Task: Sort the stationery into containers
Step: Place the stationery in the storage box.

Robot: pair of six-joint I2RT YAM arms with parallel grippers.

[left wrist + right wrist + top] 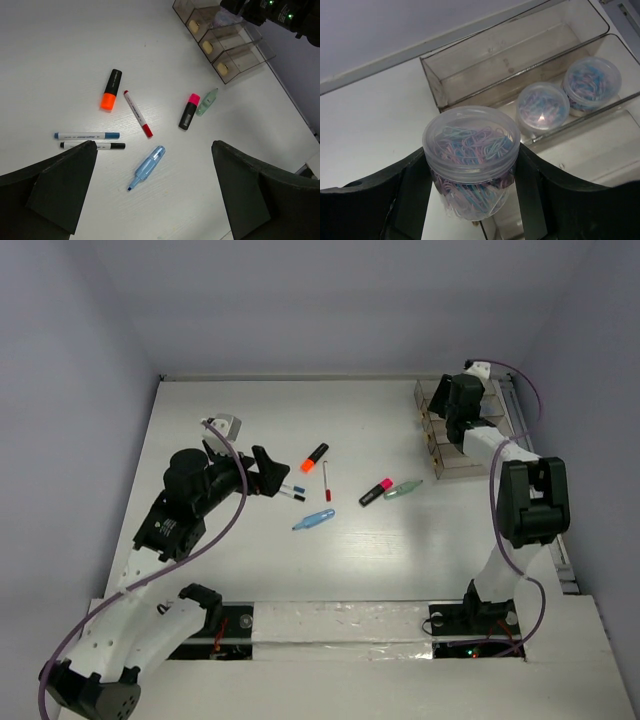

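**Right gripper (472, 175) holding 1 pot; left gripper (271, 474) spread wide.**
The right gripper clamps a round pot (470, 145) of coloured paper clips at the edge of the organiser (436, 82), far right on the table. 2 more pots (542, 106) sit in its middle compartment. The left gripper hovers over the table's left. 4 highlighters (110, 90) and 3 pens (138, 114) lie mid-table.

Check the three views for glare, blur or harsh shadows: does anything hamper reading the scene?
Top external: even light, soft shadows; the right arm hides part of the organiser. Left wrist: the red-capped pen is crisp, its own fingers dark and featureless. Right wrist: a bright glare spot on the nearer stowed pot; the held pot reads clearly.
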